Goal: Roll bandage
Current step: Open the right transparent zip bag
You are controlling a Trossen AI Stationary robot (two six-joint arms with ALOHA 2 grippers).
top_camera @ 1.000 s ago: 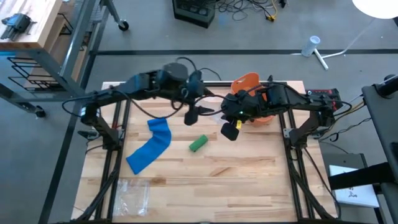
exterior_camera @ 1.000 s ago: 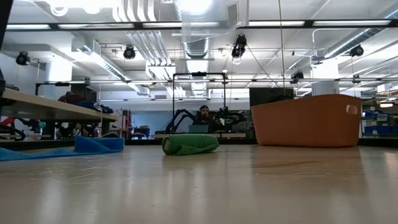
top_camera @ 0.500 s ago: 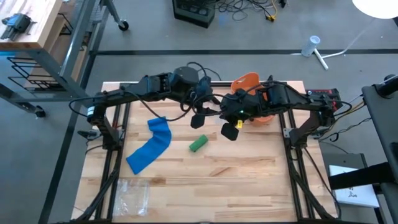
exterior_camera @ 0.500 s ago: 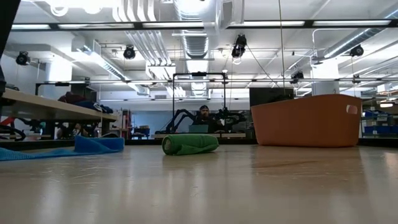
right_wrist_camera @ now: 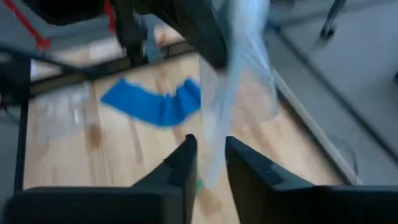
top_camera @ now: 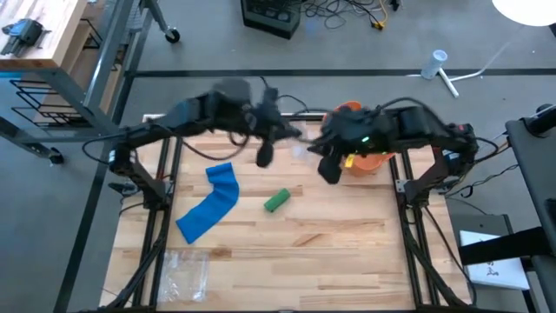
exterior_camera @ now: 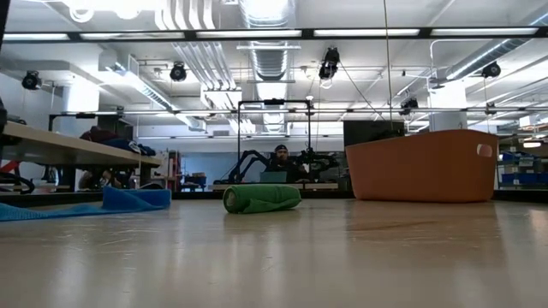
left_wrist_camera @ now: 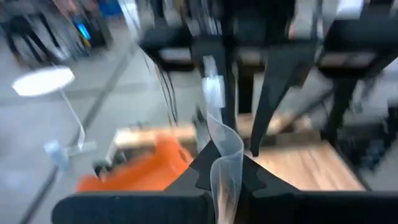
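Clear wrapper handover left of the orange bin (top_camera: 358,139)

Left gripper (top_camera: 264,154) pinched shut on the clear plastic wrapper (left_wrist_camera: 225,163); right gripper (top_camera: 329,169) has eased apart around it (a second ago: reversed). Next: left passes the wrapper back to right. Unrolled blue bandage (top_camera: 211,202) and green roll (top_camera: 277,201) lie in front of the bin, untouched.

The front half of the wooden table (top_camera: 347,261) is bare, but a clear plastic bag (top_camera: 184,271) sits near its front left corner. Mid-table lie a blue bandage (top_camera: 211,205) and green roll (top_camera: 277,201). An orange bin (top_camera: 358,148) and both arms crowd the back edge.
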